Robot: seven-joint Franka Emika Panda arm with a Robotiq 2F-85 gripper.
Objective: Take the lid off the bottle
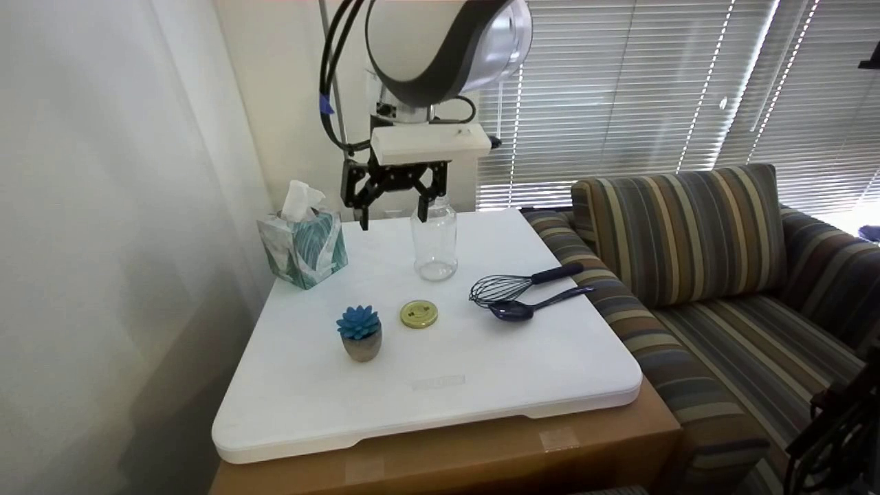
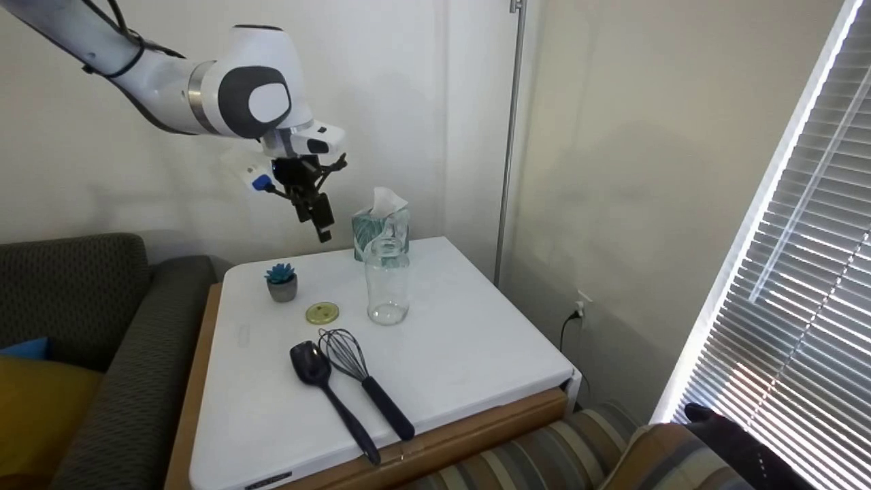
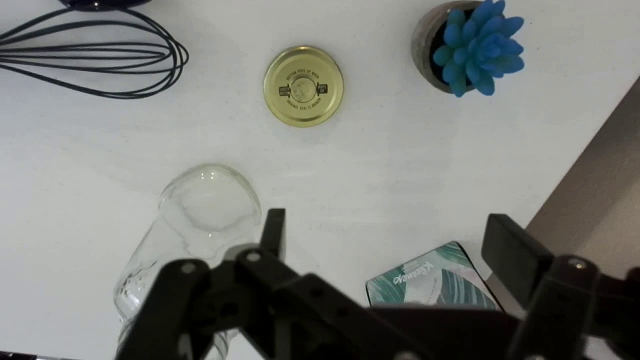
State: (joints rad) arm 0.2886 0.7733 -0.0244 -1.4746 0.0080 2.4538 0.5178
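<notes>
Lid (image 3: 303, 87), round yellow-green metal, lies at one o'clock from the clear cylindrical glass bottle (image 3: 192, 225) in the wrist view; the black two-fingered tool (image 3: 390, 235) gapes wide.

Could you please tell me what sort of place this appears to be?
Probably a living room or lounge, though an office sitting area is possible: a striped upholstered seat, a dark couch and slatted blinds are all in view.
</notes>
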